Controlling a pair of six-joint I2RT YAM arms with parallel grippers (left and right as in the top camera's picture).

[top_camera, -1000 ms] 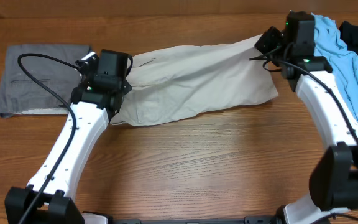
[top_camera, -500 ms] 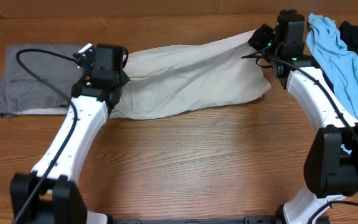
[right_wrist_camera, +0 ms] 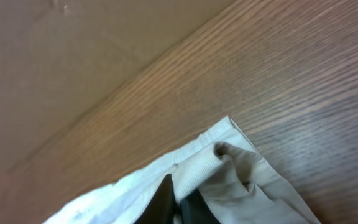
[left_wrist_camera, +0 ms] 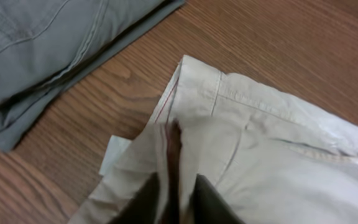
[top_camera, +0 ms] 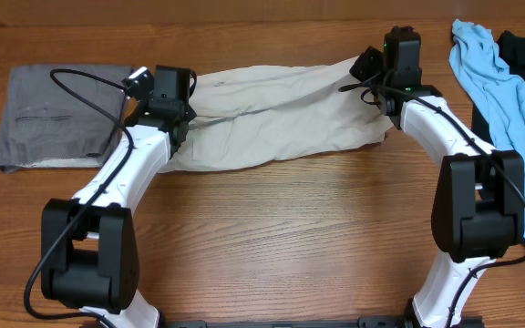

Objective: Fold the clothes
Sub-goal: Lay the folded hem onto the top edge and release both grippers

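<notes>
1. Over the last second both arms have lowered the shorts (top_camera: 281,123) toward the tabletop (top_camera: 290,237). The right end has come away from the blue garment (top_camera: 495,77).
2. The shorts now lie stretched out lengthwise just to the right of the folded grey garment (top_camera: 57,114). A strip of bare wood shows between the two, so they are not touching.
3. The left pincer (left_wrist_camera: 176,186) sits at the shorts' end nearest the grey garment. It is almost closed, with a raised ridge of waistband cloth nipped between its fingers.
4. The right pincer (right_wrist_camera: 179,199) is at the end farthest from the grey garment. It is nearly closed too, gripping a bunched corner of hem.
5. I take it I am holding one end in each pincer to pull the cloth taut and lay it flat, so the coming fold lands on a smooth piece.
6. The grey garment looks already folded and set aside, and the blue one waits well to the right of it.
7. A small white tag (left_wrist_camera: 114,155) pokes out beside the waistband corner. I can read no writing on it, and no brand shows anywhere.
</notes>
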